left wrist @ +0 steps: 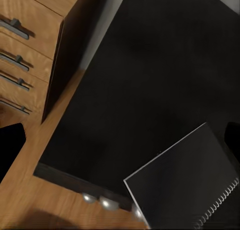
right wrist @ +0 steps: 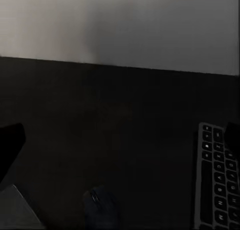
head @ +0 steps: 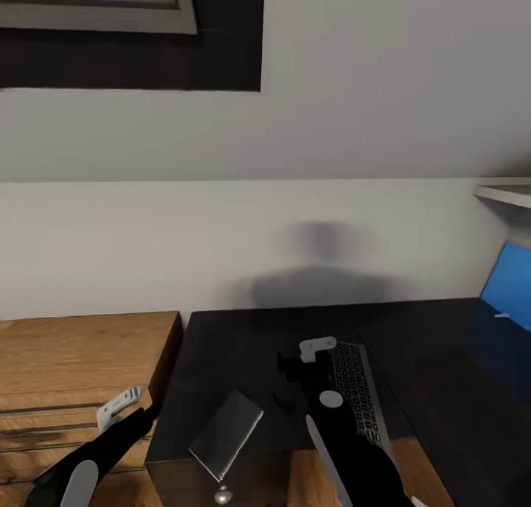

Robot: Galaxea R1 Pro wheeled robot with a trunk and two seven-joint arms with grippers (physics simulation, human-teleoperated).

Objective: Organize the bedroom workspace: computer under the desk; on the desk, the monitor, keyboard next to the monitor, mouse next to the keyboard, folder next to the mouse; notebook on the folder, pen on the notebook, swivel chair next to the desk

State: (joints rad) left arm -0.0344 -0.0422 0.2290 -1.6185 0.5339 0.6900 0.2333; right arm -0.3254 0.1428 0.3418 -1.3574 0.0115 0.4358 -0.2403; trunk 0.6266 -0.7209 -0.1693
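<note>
The desk [head: 243, 345] has a glossy black top. The dark grey notebook [head: 225, 433] lies near its front left corner, with its spiral edge seen in the left wrist view [left wrist: 185, 185]. The keyboard [head: 354, 393] lies lengthwise further right [right wrist: 215, 185]. A small black mouse [right wrist: 97, 200] sits between them. My right gripper [head: 284, 380] hovers open just left of the keyboard, over the mouse. Beside the desk's left edge my left gripper [head: 151, 411] is open and holds nothing. The monitor's blue screen [head: 509, 286] shows at the far right, with a short white stick, maybe the pen [head: 501, 316], by it.
Light wooden low shelving with drawers [head: 74, 367] stands against the desk's left side [left wrist: 25, 39]. Silver drawer knobs [left wrist: 100, 200] show below the desk's front edge. A pale wall and a dark-framed skylight [head: 133, 28] are behind. A white shelf [head: 505, 190] juts in at the right.
</note>
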